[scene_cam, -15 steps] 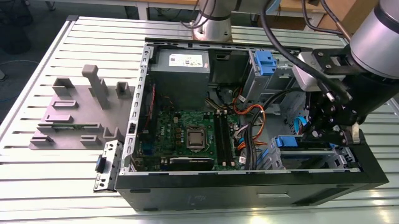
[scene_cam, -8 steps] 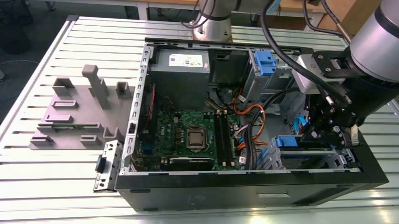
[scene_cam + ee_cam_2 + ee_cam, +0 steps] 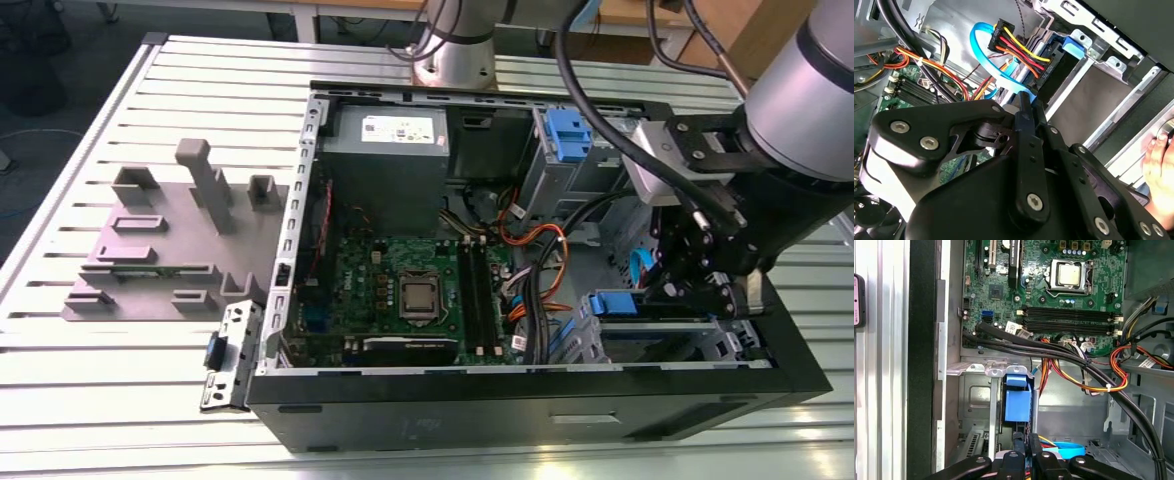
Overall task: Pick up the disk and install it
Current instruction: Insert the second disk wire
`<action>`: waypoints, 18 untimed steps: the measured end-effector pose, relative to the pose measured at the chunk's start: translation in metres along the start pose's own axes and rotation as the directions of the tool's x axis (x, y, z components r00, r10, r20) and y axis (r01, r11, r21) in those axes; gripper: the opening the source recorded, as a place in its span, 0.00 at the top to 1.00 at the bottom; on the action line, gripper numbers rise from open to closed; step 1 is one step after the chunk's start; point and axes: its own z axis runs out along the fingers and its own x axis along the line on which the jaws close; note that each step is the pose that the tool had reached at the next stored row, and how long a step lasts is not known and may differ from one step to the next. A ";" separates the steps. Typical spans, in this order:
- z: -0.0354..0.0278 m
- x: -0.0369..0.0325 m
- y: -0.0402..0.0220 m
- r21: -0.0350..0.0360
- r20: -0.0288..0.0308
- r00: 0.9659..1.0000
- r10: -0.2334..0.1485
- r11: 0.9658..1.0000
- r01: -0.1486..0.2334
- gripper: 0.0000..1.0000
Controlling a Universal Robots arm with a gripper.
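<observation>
The disk [image 3: 1017, 405] is seen seated edgewise in the drive bay [image 3: 667, 345] at the computer case's [image 3: 534, 400] front corner — blue handle end outward, long axis running into the bay. The gripper [image 3: 1024, 452] is positioned just behind that handle, fingers drawn together — whether it is gripped cannot be told.

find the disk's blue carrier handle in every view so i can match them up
Exterior view: the blue carrier handle is in the drive bay at the exterior view's right, beside the arm.
First wrist view: it is in the metal bay, between the motherboard and the end effector.
Second wrist view: it is at the bay's mouth, near the red-and-yellow cable plug.
Shared landmark: the green motherboard.
</observation>
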 end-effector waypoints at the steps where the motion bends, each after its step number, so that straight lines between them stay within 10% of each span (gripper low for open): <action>1: 0.0003 0.0000 0.0000 0.000 0.000 1.000 0.000 1.000 0.000 0.84; 18: 0.0001 0.0000 -0.0012 0.000 0.001 1.000 -0.005 1.000 0.005 0.84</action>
